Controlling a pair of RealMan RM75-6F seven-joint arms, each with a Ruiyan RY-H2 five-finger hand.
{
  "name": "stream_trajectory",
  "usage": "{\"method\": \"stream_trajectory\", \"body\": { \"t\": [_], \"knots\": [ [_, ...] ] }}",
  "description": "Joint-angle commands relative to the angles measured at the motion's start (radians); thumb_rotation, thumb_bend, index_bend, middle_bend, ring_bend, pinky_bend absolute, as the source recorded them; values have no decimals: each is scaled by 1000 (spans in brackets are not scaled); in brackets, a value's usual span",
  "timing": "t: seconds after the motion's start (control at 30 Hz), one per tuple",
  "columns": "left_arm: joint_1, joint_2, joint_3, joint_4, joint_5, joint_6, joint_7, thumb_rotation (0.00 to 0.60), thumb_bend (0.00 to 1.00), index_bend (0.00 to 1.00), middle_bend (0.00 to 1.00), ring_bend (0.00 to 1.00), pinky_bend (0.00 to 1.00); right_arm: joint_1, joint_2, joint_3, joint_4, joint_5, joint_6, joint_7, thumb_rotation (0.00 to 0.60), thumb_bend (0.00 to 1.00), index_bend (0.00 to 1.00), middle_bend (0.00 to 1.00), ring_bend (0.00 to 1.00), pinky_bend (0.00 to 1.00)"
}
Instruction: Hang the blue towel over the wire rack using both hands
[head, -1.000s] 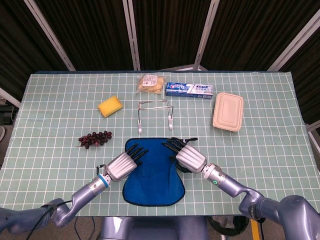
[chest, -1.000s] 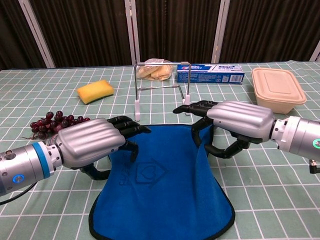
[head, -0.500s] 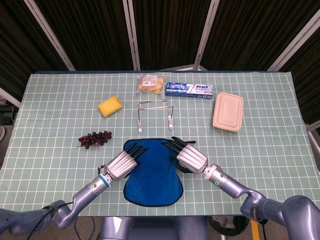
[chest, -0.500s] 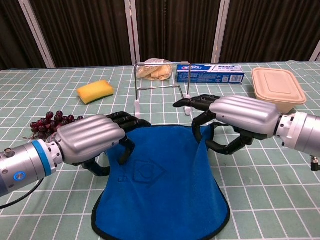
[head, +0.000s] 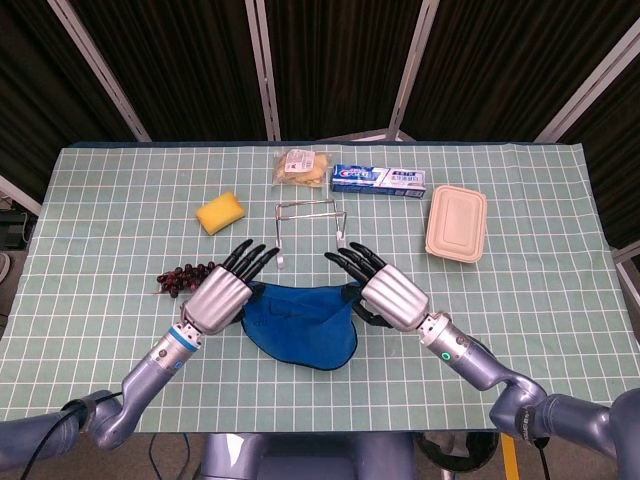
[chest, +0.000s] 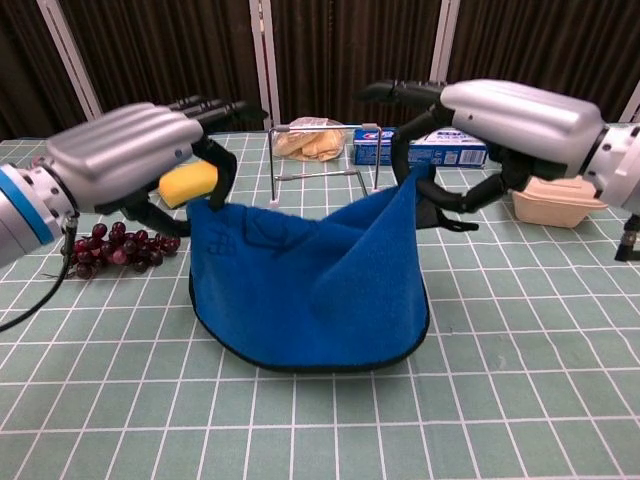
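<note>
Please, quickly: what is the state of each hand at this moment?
Left hand: holding one top corner of the blue towel, lifted.
Right hand: holding the other top corner of the towel.

Bare cloth (head: 120, 230) flanks wire rack (head: 310, 225); snack bag (head: 303, 168) seemingly close behind
</note>
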Motion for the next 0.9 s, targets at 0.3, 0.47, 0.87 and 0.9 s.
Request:
{"method": "stream_trajectory", "body": {
  "t": [0.3,0.47,0.87,0.9],
  "knots": [
    [-65,54,-151,-2,-47,56,19,600,423,663,0,0,0,96,106,169,-142,143,-126,-98,600,557,658,0,0,0],
    [-108,41,-189,2,-88,28,40,600,424,663,0,0,0,138,84,219,-120,215,-188,-121,600,557,659,0,0,0],
    [-195,-23,-264,59,-175,14,74,600,424,669,0,0,0,221,44,325,-22,317,-242,-108,600,557,662,0,0,0],
    [-199,-22,-271,65,-179,19,73,600,423,669,0,0,0,227,46,336,-14,328,-247,-104,600,557,662,0,0,0]
  ]
}}
